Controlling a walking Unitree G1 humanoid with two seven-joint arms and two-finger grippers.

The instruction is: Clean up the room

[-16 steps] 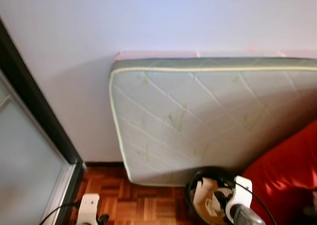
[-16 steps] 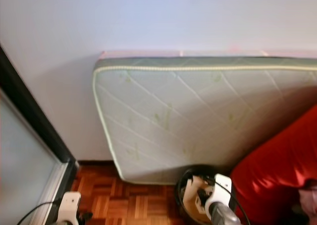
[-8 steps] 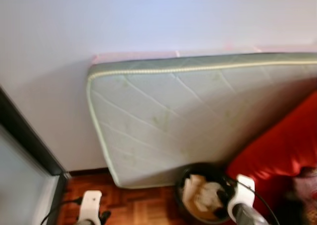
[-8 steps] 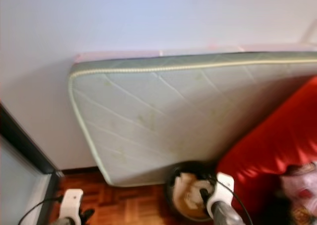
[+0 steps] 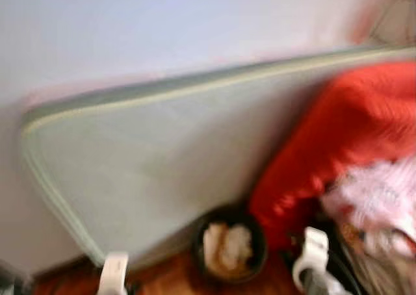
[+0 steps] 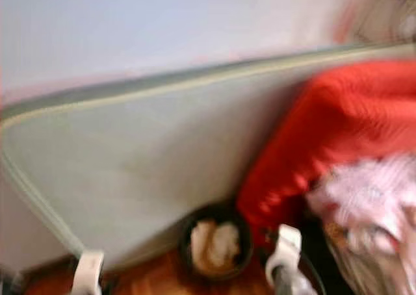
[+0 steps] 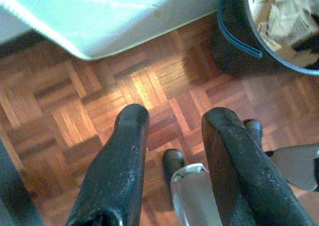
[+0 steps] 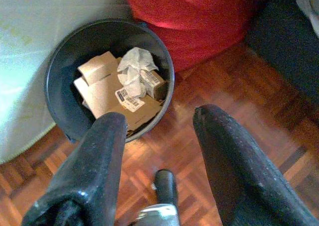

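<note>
A black round bin stands on the parquet between the leaning mattress and a red heap. It holds cardboard boxes and crumpled white paper. My right gripper hangs open and empty above the floor, just beside the bin. Over bare parquet near the mattress corner, my left gripper is open too, holding nothing. The bin's rim sits a short way beyond it. Both eye views are blurred.
A pale green quilted mattress leans on its side against the white wall. A big red cover or cushion lies at the right, with a pink-white patterned cloth below it. Something dark blue stands past the red heap.
The camera has swung to the right: mattress and bin slid left in the picture, and the red heap and the pale cloth came into view. Both arms still hang low.
</note>
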